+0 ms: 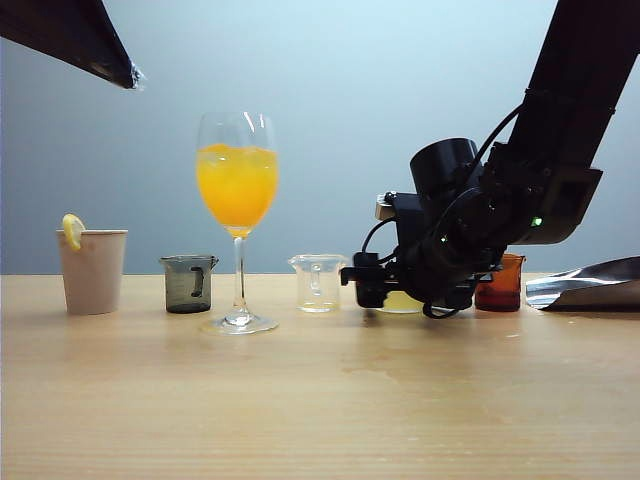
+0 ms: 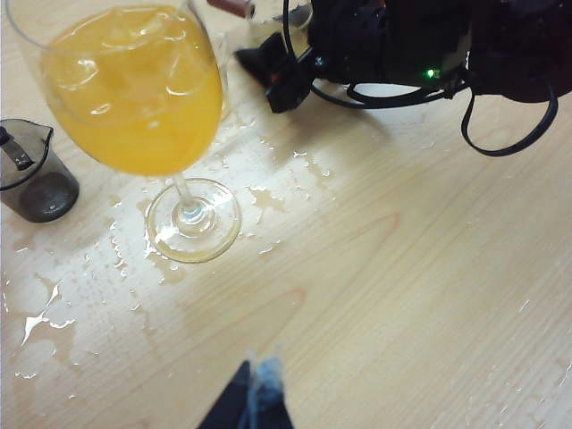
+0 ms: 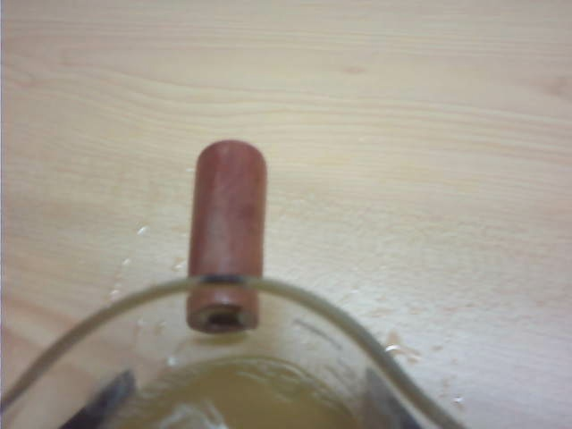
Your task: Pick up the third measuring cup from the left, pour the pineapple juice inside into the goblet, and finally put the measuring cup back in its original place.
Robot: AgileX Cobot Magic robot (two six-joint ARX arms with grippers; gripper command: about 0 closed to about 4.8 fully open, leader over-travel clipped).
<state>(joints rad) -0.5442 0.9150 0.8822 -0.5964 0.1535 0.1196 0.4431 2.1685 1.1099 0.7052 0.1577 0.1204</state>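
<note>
The third measuring cup (image 1: 402, 302), squat and clear, stands on the table right of the middle, mostly hidden behind my right gripper (image 1: 372, 285). In the right wrist view the cup (image 3: 313, 335) fills the near edge, its reddish-brown knob (image 3: 228, 232) pointing away and pale yellow pineapple juice (image 3: 250, 398) inside. My right gripper (image 3: 241, 407) has a finger against each side of the cup wall. The goblet (image 1: 238, 190), tall and holding orange drink, stands left of the middle; the left wrist view also shows the goblet (image 2: 134, 89). My left gripper (image 2: 255, 393) hovers shut and empty over bare table.
A paper cup with a lemon slice (image 1: 92, 270) stands far left, then a grey measuring cup (image 1: 188, 283) and a clear beaker (image 1: 317, 283). An amber cup (image 1: 503, 285) and a shiny metal scoop lie right. Spilled drops (image 2: 268, 192) wet the table around the goblet's foot.
</note>
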